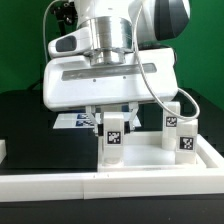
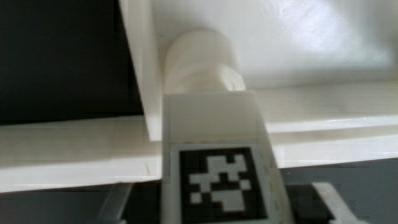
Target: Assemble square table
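A white leg post (image 1: pixel 115 140) with a black-and-white tag stands upright over the near corner of the square table's white slab (image 1: pixel 150 160), at the exterior view's left. My gripper (image 1: pixel 113 118) comes down from above and is shut on this post. In the wrist view the same leg post (image 2: pixel 217 150) fills the middle, with a grey finger (image 2: pixel 125 200) on each side of it; my gripper (image 2: pixel 222 208) clamps its tagged end. Its far rounded end points at the slab (image 2: pixel 302 50). Whether that end sits in a socket is hidden. Two more tagged leg posts (image 1: pixel 170 122) (image 1: pixel 187 140) stand on the slab's right side.
A white rail (image 1: pixel 100 185) runs along the front of the black worktop (image 1: pixel 30 120). The marker board (image 1: pixel 72 121) lies behind the held leg, partly hidden by the arm. A small white piece (image 1: pixel 3 150) shows at the left edge.
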You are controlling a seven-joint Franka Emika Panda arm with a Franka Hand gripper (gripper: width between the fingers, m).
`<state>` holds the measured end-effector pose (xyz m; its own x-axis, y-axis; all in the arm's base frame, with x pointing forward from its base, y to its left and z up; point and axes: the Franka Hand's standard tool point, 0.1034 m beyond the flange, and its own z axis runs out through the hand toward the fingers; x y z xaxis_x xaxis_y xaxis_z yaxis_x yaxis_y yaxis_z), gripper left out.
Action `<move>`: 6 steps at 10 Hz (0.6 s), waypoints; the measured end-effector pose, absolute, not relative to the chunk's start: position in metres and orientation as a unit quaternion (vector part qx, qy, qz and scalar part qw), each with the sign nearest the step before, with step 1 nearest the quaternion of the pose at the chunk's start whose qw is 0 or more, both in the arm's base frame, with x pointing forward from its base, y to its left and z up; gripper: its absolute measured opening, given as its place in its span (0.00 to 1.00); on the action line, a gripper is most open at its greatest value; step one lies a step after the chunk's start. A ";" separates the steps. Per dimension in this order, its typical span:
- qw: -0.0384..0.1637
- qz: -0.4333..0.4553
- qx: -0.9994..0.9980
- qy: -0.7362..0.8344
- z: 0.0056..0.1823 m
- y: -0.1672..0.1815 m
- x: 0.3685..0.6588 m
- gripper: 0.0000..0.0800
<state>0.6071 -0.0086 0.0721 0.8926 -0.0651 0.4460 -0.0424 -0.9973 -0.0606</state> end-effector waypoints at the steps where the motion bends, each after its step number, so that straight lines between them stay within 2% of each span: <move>1: 0.025 -0.230 -0.972 0.028 0.072 -0.009 0.607 0.36; 3: 0.025 -0.230 -0.972 0.028 0.072 -0.009 0.607 0.36; 4: 0.025 -0.230 -0.972 0.028 0.072 -0.009 0.607 0.62; 5: 0.024 -0.230 -0.972 0.028 0.072 -0.009 0.607 0.62; 6: 0.024 -0.230 -0.972 0.028 0.072 -0.009 0.607 0.77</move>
<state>0.6071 -0.0090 0.0721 0.8926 -0.0655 0.4461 -0.0430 -0.9973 -0.0603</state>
